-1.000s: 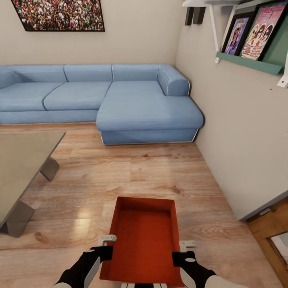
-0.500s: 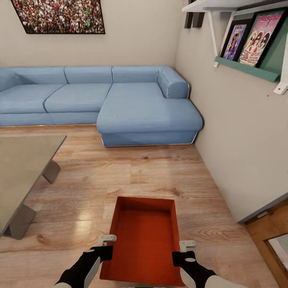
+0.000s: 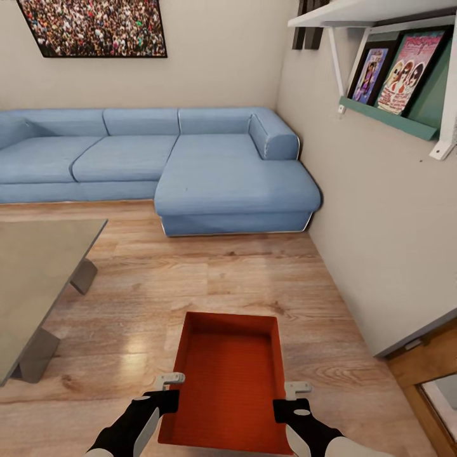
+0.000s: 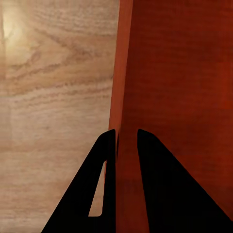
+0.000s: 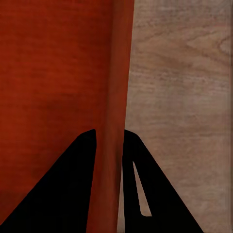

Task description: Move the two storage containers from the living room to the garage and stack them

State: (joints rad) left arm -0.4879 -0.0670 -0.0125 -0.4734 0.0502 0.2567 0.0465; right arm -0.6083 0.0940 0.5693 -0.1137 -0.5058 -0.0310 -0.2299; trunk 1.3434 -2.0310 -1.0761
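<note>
Both grippers are clamped on one orange-red storage container (image 3: 228,387): the left gripper (image 3: 170,388) is closed over its left wall and the right gripper (image 3: 289,395) over its right wall. Through the left wrist camera, the left gripper (image 4: 126,141) is seen with one dark finger (image 4: 104,160) outside the wall and the other inside, the wall pinched between them; the same is seen for the right gripper (image 5: 109,138) on the opposite wall. The container is held level and open side up, low in front of the robot, above the light wood-plank floor (image 3: 209,279) of the living room. Both forearms are reached forward from below, roughly parallel, wrists turned inward to the bin.

Open planks lie ahead of the container as far as the blue sectional sofa (image 3: 190,171). A grey-beige coffee table (image 3: 38,279) bounds the left side, well apart from the bin. A cream wall (image 3: 381,216) closes the right side, with a wall shelf (image 3: 393,70) of framed pictures overhead. Part of a wood-panelled door (image 3: 425,381) shows at the lower right.
</note>
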